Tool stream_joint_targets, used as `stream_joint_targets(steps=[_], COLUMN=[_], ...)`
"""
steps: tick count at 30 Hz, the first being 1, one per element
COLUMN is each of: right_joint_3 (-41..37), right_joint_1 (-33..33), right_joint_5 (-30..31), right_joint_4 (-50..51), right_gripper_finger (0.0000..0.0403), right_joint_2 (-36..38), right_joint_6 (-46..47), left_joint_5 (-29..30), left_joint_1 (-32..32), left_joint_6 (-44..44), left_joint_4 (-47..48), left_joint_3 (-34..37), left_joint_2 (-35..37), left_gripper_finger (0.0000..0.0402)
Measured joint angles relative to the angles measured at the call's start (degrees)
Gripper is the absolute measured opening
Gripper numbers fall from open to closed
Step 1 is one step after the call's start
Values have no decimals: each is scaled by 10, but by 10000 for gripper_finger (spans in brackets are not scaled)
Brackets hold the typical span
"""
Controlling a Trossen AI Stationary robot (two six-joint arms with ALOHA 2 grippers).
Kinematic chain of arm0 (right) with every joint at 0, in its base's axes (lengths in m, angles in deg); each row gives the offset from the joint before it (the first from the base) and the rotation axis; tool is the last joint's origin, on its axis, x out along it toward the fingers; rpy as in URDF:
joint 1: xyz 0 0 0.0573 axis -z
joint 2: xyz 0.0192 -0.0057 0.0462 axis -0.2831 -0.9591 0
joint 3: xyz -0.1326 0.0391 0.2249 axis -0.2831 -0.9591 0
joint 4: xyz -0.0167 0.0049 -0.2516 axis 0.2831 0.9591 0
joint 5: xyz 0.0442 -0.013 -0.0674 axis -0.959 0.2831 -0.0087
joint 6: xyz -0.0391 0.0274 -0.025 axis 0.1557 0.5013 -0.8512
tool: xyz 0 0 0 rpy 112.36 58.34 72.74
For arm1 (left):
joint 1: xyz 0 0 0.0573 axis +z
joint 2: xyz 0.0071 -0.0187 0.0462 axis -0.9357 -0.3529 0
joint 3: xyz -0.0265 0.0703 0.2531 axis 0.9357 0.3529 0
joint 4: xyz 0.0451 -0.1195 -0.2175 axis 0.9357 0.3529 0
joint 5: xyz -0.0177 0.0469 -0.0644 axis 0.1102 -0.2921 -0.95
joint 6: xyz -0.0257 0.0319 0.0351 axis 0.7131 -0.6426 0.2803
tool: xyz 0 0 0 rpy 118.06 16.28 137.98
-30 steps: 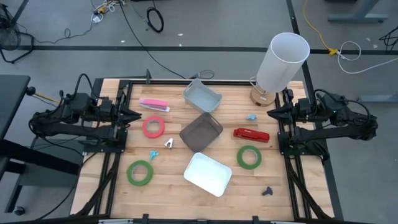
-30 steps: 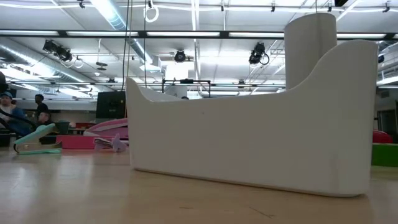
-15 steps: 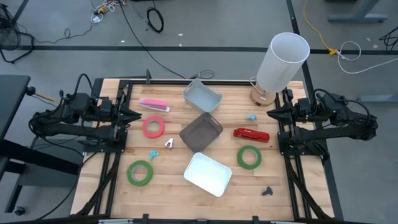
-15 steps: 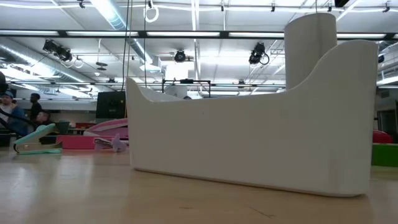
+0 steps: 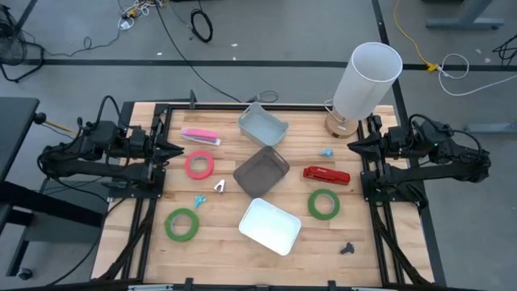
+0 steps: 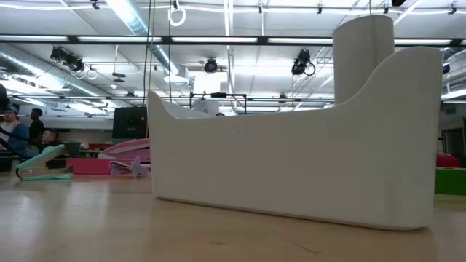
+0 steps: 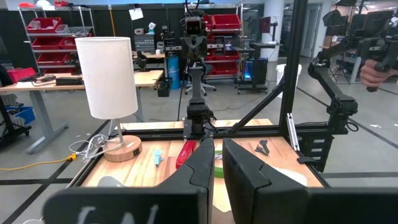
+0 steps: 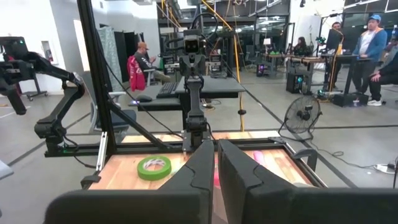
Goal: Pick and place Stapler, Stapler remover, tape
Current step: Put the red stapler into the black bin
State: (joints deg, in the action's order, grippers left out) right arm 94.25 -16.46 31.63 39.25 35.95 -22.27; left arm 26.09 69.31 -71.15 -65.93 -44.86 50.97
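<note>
A pink stapler (image 5: 200, 136) lies at the far left and a red stapler (image 5: 326, 175) at the right. A red-pink tape roll (image 5: 199, 165) and two green tape rolls (image 5: 182, 224) (image 5: 323, 204) lie flat on the wood. Small stapler removers are scattered: one silver (image 5: 219, 187), two blue (image 5: 199, 200) (image 5: 325, 151), one dark (image 5: 347, 248). My left gripper (image 5: 174, 149) (image 7: 219, 144) hangs shut over the table's left edge. My right gripper (image 5: 353, 146) (image 8: 216, 146) hangs shut over the right edge. Both point level toward the middle and hold nothing.
Three bins stand mid-table: a grey-blue one (image 5: 262, 125) at the far side, a dark grey one (image 5: 261, 171) in the middle and a white one (image 5: 270, 225) near the front, which fills the low view. A white lamp (image 5: 367, 81) stands at the far right corner.
</note>
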Motion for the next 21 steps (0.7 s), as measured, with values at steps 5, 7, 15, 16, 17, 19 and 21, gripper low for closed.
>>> stream_joint_targets(steps=[5, 7, 15, 16, 17, 19, 21], right_joint_3=[0, 0, 0, 0, 0, 0, 0], right_joint_1=[0, 0, 0, 0, 0, 0, 0], right_joint_5=[0, 2, 2, 2, 2, 2, 2], right_joint_4=[0, 0, 29, 36, 43, 54, 55], right_gripper_finger=[27, 27, 27, 27, 27, 27, 27], right_joint_2=[0, 0, -1, -3, -6, -13, -22], right_joint_6=[0, 0, 0, 0, 0, 0, 0], left_joint_5=[0, 0, 0, 0, 0, 0, 0], left_joint_1=[0, 0, 0, 0, 0, 0, 0], left_joint_6=[0, 0, 0, 0, 0, 0, 0], left_joint_4=[0, 0, 0, 0, 0, 0, 0], left_joint_3=[0, 0, 0, 0, 0, 0, 0], left_joint_2=[0, 0, 0, 0, 0, 0, 0], left_gripper_finger=[34, 34, 34, 34, 34, 34, 34])
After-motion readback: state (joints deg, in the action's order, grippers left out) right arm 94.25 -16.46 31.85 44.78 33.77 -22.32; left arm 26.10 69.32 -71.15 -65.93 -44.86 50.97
